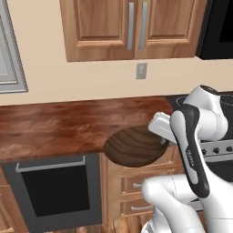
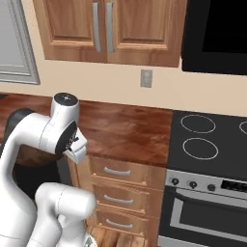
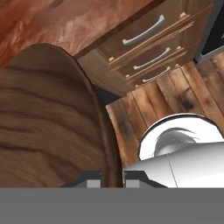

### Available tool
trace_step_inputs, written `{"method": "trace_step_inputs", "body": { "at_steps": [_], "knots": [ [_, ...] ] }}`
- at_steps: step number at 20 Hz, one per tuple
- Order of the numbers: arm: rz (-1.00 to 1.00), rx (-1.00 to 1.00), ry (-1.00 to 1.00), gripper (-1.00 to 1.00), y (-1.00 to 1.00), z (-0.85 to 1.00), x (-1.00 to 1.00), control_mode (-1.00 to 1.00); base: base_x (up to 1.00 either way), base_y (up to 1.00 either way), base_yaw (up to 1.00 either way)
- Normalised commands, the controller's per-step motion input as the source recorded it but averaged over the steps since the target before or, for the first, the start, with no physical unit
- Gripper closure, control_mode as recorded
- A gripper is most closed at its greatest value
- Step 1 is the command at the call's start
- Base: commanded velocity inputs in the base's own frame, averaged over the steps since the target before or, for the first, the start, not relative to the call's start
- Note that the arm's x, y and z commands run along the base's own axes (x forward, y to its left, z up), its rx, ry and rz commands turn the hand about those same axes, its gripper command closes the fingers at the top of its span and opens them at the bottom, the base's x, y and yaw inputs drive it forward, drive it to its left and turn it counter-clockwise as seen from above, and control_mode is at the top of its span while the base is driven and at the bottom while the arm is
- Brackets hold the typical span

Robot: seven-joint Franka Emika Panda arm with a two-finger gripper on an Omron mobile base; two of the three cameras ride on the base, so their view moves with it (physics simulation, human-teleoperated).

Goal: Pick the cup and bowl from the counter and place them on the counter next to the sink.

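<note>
The claw (image 3: pixel 112 177) pinches the brown wooden bowl's (image 1: pixel 134 146) rim, carrying it off the counter (image 1: pixel 59 125) edge; placing it remains.

Wooden bowl (image 3: pixel 48 127) pinched by its rim in the hand (image 3: pixel 112 177), drawers (image 3: pixel 144 43), plank floor (image 3: pixel 183 92) beyond

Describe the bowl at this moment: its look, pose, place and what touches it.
The bowl is wide, shallow and round, dark brown with wood grain. It is tilted, open inside toward the left base camera, hanging past the counter's front edge, over the cabinet drawers. The gripper is shut on its rim at one side; nothing else visibly touches it.
</note>
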Motion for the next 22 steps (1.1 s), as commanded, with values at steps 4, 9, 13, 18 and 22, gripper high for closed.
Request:
{"method": "trace_step_inputs", "body": {
  "at_steps": [4, 9, 13, 18, 22],
  "knots": [
    [0.0, 0.0, 0.0, 1.0, 0.0, 0.0, 0.0, 1.0, -0.18, 0.7, 0.0],
    [0.0, 0.0, 0.0, 1.0, 0.0, 0.0, 0.0, 1.0, -0.31, 0.74, 0.0],
    [0.0, 0.0, 0.0, 1.0, 0.0, 0.0, 0.0, 1.0, -0.34, 0.8, 0.0],
    [0.0, 0.0, 0.0, 1.0, 0.0, 0.0, 0.0, 1.0, -0.25, 0.91, 0.0],
    [0.0, 0.0, 0.0, 1.0, 0.0, 0.0, 0.0, 1.0, -0.11, 1.0, 0.0]
  ]
}}
